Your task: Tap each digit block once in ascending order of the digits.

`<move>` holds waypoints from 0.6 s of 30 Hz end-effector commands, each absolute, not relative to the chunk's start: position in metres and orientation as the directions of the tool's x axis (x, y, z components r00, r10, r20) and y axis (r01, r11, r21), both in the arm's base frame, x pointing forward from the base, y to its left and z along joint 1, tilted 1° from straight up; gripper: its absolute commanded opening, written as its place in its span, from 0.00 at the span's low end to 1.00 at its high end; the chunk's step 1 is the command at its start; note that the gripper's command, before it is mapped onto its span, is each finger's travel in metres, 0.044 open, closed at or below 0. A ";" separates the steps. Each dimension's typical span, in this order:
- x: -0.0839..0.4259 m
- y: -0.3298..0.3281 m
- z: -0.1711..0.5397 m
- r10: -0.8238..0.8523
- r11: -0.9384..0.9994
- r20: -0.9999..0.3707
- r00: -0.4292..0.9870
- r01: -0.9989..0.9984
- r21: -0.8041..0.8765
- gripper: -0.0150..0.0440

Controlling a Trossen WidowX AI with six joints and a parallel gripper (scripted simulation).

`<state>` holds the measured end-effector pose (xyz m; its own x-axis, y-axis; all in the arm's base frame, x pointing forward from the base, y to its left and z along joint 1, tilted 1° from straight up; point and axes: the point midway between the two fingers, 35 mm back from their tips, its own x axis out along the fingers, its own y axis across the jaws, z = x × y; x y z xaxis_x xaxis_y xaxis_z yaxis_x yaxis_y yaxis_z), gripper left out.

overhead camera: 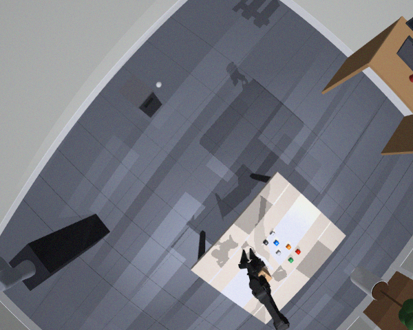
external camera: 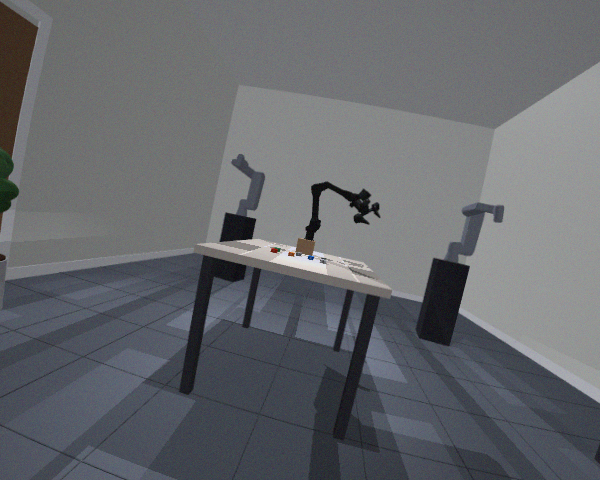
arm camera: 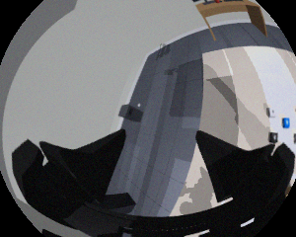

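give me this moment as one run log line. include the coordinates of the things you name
pincer (overhead camera: 246, 249) (external camera: 371, 217) (arm camera: 162, 133): open, empty, raised above table (overhead camera: 270, 315) (external camera: 290, 266) (arm camera: 219, 109) | blocks: none being touched | digits: too small to read | next: likely move over blocks

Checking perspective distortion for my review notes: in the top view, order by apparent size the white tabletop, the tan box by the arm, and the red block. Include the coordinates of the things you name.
1. white rectangular tabletop (overhead camera: 327, 236) (external camera: 290, 266)
2. tan box (overhead camera: 266, 274) (external camera: 305, 245)
3. small red block (overhead camera: 297, 251) (external camera: 274, 250)
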<state>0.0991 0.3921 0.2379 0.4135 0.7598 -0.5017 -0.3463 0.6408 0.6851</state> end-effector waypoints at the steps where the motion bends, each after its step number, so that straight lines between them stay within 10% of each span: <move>1: 0.161 0.369 0.214 0.640 0.766 -0.587 0.495 -0.349 0.540 0.93; 18: 0.344 0.129 0.122 0.047 0.979 -0.887 0.459 -0.197 -0.050 0.93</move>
